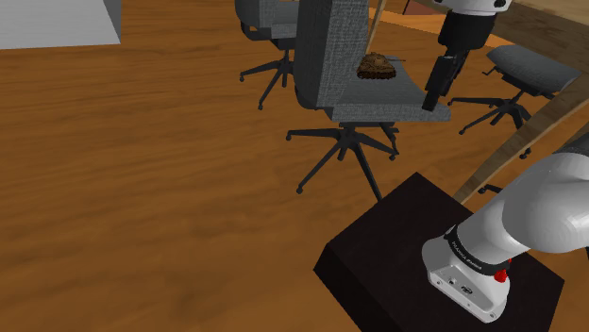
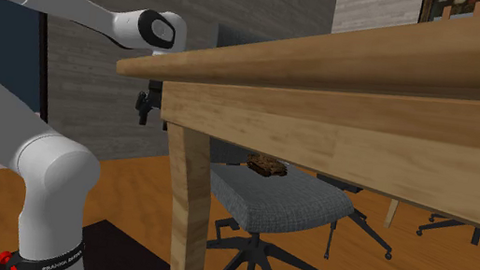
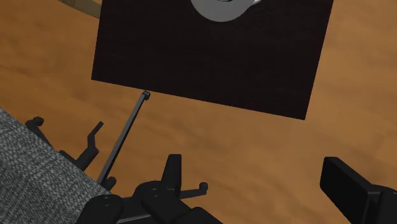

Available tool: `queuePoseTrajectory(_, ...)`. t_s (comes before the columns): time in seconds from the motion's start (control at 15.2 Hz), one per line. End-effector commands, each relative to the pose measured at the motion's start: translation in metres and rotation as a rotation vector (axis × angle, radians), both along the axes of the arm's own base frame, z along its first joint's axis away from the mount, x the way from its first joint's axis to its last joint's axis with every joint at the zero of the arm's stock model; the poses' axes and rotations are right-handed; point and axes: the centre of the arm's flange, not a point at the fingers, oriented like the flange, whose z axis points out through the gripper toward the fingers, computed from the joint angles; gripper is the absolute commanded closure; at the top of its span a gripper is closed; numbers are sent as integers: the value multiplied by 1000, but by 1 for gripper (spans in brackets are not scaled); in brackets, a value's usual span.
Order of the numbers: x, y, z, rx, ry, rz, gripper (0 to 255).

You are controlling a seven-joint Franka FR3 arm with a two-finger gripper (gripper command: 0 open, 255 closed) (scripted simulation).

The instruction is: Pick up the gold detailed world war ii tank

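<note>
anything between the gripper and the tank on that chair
Nothing visible: the gripper hangs beside the tank, with only bare seat between them. The chair back stands on the tank's far side.

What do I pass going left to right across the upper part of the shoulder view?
grey block → grey chair's backrest → brown-gold tank on that chair's seat → gripper → second chair's seat
</note>
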Motion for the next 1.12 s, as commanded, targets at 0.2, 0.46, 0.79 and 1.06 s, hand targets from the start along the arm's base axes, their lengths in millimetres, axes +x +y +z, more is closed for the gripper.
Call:
queuePoseTrajectory(0.2,16,-37,-2,23,-23,67,0)
queuePoseTrajectory(0.46,40,-83,-5,53,-53,156,0)
queuePoseTrajectory(0.79,77,-138,-10,91,-90,267,0)
queuePoseTrajectory(1.06,111,-179,-14,122,-120,356,0)
